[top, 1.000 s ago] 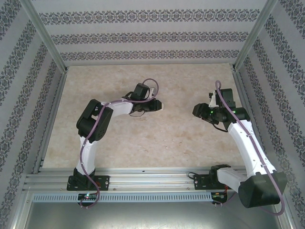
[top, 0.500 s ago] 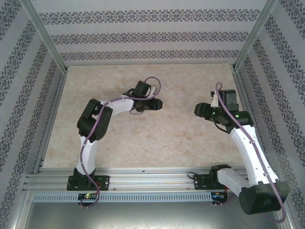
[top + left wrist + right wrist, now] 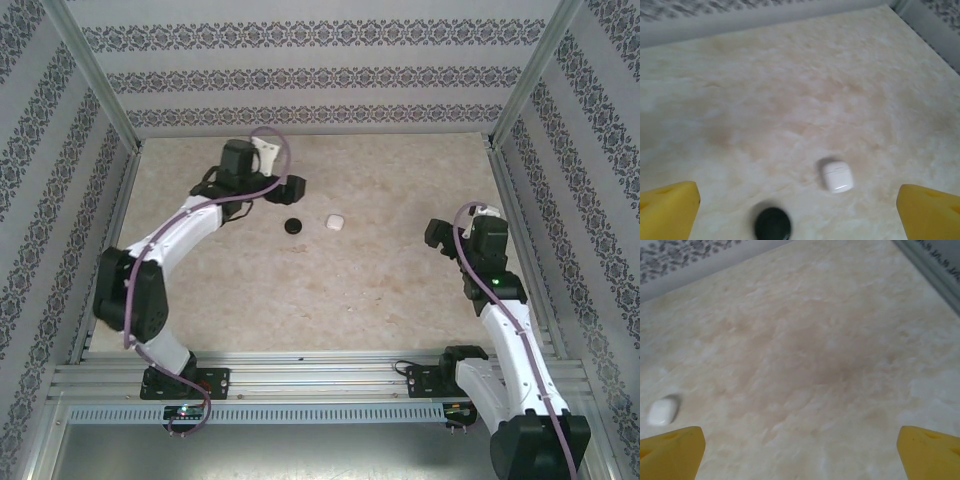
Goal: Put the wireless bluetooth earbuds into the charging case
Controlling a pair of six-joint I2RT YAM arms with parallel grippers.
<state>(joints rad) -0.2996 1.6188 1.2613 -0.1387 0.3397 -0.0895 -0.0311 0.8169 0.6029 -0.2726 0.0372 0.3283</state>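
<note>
Near the middle of the tabletop, a little toward 12 o'clock in the overhead view, lies the white charging case, resting flat and touched by nothing. Just beside it at its 9 o'clock sits a small black disc, apart from the case; what it is I cannot tell. The left claw is at about 12 o'clock from the disc and 10 o'clock from the case, with the left arm reaching up from its base at 7 o'clock. From the left wrist camera its yellow pads stand at the two bottom corners, spread wide with the black disc on the tabletop between them. The case shows ahead of them, right of centre, and the disc lies at its 7 o'clock near the bottom edge. The right claw sits at 3 o'clock from the case, well apart from it. Its yellow pads are likewise spread wide and pinch nothing, and the case appears just above the left pad, at about 8 o'clock of that view. At 9, 12 and 3 o'clock patterned walls close the tabletop in.
</note>
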